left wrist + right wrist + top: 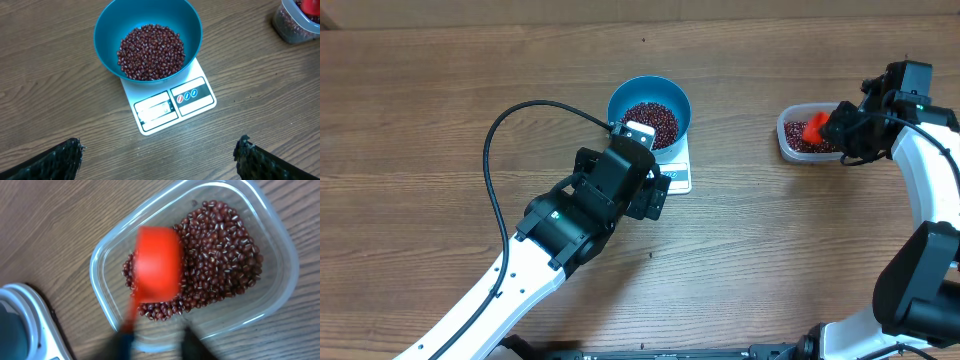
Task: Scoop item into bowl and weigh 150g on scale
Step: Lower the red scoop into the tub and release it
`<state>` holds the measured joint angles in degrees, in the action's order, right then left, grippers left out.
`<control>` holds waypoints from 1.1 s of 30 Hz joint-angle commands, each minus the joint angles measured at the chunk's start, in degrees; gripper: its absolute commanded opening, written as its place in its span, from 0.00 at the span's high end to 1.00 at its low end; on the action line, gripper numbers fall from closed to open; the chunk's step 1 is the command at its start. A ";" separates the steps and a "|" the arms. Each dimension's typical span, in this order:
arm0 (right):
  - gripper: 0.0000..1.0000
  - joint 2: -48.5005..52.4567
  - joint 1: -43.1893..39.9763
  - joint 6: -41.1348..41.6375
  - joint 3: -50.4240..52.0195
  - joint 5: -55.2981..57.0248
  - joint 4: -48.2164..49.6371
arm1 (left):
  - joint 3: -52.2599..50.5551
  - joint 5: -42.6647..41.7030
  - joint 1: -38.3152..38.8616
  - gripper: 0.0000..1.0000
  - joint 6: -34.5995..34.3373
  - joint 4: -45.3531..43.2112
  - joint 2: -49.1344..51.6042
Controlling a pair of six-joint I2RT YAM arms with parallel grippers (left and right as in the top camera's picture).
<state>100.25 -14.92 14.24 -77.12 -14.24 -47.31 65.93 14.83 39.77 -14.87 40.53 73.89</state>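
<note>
Two heaps of red-brown beans (150, 52) on this tabletop (45, 75), folks. One fills the bottom of the blue bowl (107, 35), and that bowl stands on the far part of the white scale (175, 107), around the middle of the scene. The scale's display window and button panel poke out on the near side, uncovered. What the display reads is too faint to make out.

The left fingers (62, 162) hang just on the near side of the scale, spread wide apart and holding nothing, both tips clear of the scale.

Over on the right, the second heap lies in the clear tub (102, 287), well apart from the bowl. A red scoop (157, 265) sits over the beans in that tub, its handle running back toward the right fingers (192, 347). It's all a blur down there. The handle reaches one dark finger and there's a gap beside it, but whether those fingers are clamped on the handle I cannot tell. From above, the scoop's red shows right over the tub's middle.
</note>
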 commanded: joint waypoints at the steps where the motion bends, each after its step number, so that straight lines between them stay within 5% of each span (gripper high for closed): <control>1: 0.00 0.28 -0.07 0.55 0.07 -0.42 -0.13 | -0.15 0.59 0.00 0.00 -0.37 -0.22 -0.48; 33: 0.00 0.28 -0.28 -5.14 0.02 7.32 -7.54 | -0.15 0.59 0.00 0.00 -0.37 -0.22 -0.48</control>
<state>100.25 -14.92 10.87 -77.12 -7.40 -55.11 65.93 14.83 39.77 -14.87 40.53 73.89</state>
